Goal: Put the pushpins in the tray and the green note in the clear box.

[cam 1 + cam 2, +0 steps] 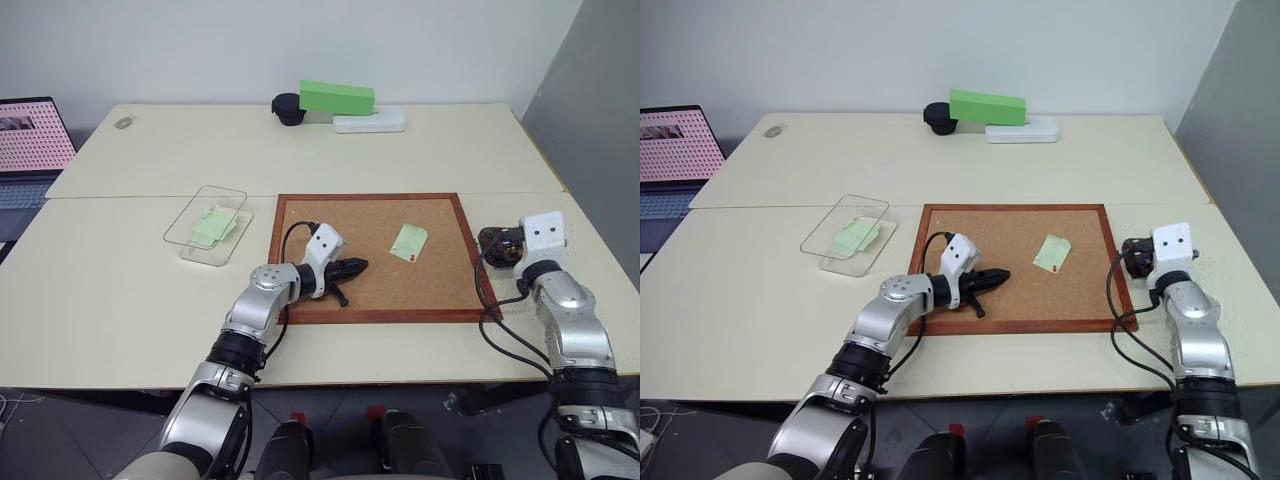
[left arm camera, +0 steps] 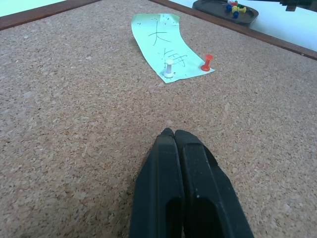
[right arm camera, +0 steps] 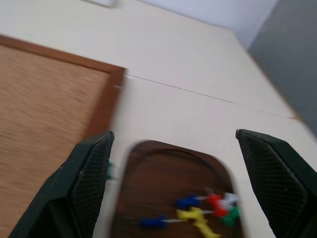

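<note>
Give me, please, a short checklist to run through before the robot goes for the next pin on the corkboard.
1. Left gripper empty and shut over the corkboard: ok.
2. Right gripper open, nothing between its fingers: ok.
3. Tray under the right gripper, with pushpins already inside: ok.
4. Green note free to lift: not ok; a white pin and a red pin stand in its near edge.
5. Clear box ready for it: ok, one green slip inside.
</note>
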